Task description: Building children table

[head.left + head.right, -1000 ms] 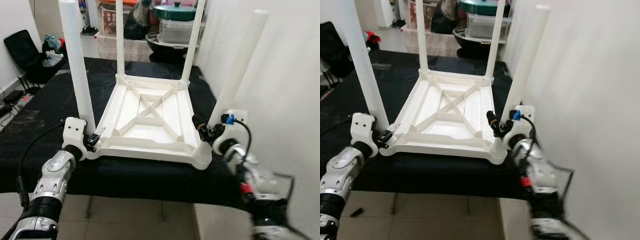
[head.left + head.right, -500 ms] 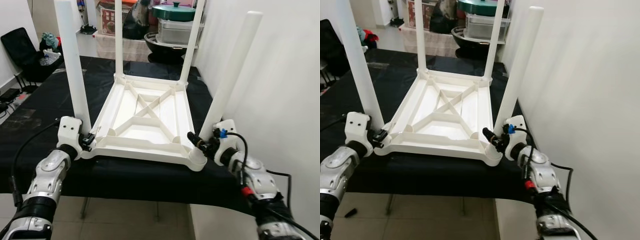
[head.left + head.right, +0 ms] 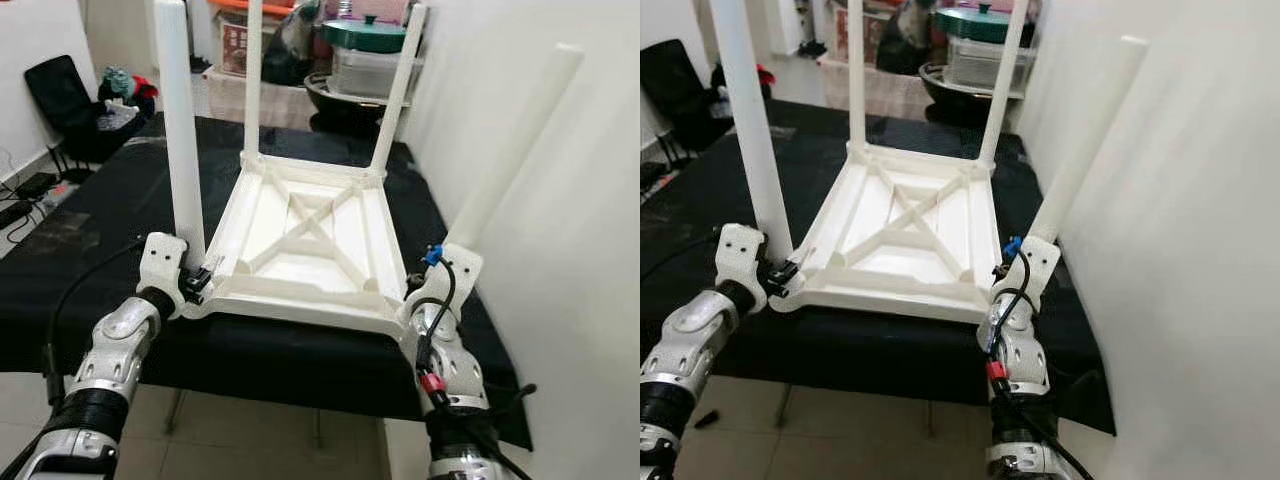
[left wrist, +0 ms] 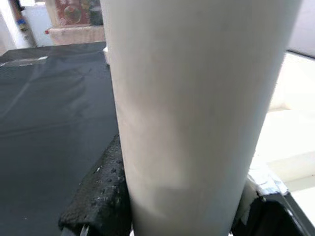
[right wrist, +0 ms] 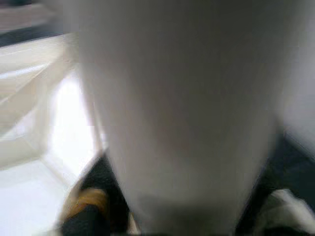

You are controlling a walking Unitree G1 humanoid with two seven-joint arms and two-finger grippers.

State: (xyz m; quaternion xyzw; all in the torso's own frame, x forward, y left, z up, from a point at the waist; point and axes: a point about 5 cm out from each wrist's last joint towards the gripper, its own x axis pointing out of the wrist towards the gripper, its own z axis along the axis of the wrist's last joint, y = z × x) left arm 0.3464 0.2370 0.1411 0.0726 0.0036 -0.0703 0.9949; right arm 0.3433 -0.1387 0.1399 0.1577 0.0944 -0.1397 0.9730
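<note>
A white children's table (image 3: 305, 235) lies upside down on a black-covered work table (image 3: 80, 270). Its two far legs (image 3: 252, 80) stand upright. The near left leg (image 3: 180, 130) stands upright at its corner, and my left gripper (image 3: 193, 281) is shut on its base; in the left wrist view the leg (image 4: 197, 108) sits between the black fingers (image 4: 98, 196). The near right leg (image 3: 510, 150) leans to the right toward the wall. My right gripper (image 3: 428, 285) is shut on its base, where the blurred right wrist view has the leg (image 5: 177, 108) close up.
A white wall (image 3: 560, 250) runs close along the right side. Storage boxes and a pot with a green lid (image 3: 362, 32) stand behind the work table. A black chair (image 3: 70, 100) and floor cables (image 3: 25, 190) are at the left. Tiled floor (image 3: 250, 440) lies below the front edge.
The camera has shifted. My right forearm has swung from the right side to below the near right corner, and its gripper has closed in on that leg's base. The left gripper keeps its hold.
</note>
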